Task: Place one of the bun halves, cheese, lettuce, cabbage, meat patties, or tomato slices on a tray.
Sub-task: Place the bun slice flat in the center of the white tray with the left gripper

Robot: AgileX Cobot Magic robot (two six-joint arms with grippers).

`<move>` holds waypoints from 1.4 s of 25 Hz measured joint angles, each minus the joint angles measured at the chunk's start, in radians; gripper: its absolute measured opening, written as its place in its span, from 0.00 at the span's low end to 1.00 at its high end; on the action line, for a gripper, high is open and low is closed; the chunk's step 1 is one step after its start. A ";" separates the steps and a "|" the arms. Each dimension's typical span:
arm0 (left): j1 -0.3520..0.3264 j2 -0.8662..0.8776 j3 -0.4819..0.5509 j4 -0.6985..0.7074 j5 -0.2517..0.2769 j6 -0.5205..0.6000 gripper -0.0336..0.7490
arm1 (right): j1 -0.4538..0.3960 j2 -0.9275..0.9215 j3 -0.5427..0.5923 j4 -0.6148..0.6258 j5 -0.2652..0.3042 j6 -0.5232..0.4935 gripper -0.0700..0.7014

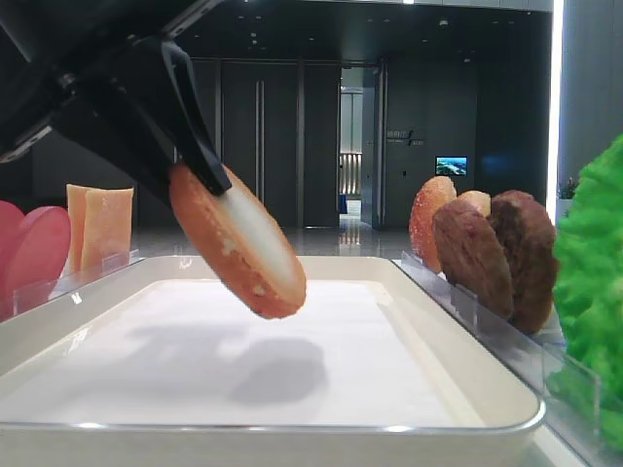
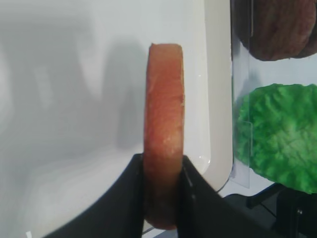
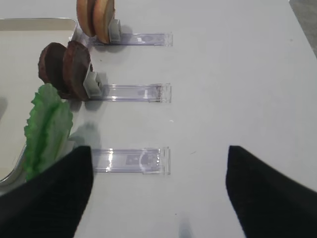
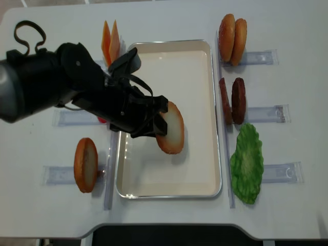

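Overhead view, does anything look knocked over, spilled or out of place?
No: the lettuce stands in its clear holder, and the buns and meat patties stand upright. Nothing spilled or damaged.

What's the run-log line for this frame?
left gripper: shut on bun half | bun half: tilted, above tray, not touching floor | right gripper: open, over bare table | tray: nothing lying in it
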 joint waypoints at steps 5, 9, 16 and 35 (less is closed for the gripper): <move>0.017 0.042 0.000 -0.102 0.019 0.101 0.20 | 0.000 0.000 0.000 0.000 0.000 0.000 0.78; 0.017 0.084 0.000 -0.118 0.023 0.118 0.20 | 0.000 0.000 0.000 0.000 0.000 0.000 0.78; 0.017 0.103 0.000 -0.124 0.033 0.142 0.20 | 0.000 0.000 0.000 0.000 0.000 0.000 0.78; 0.019 0.125 0.000 -0.069 0.037 0.099 0.27 | 0.000 0.000 0.000 0.000 0.000 0.000 0.78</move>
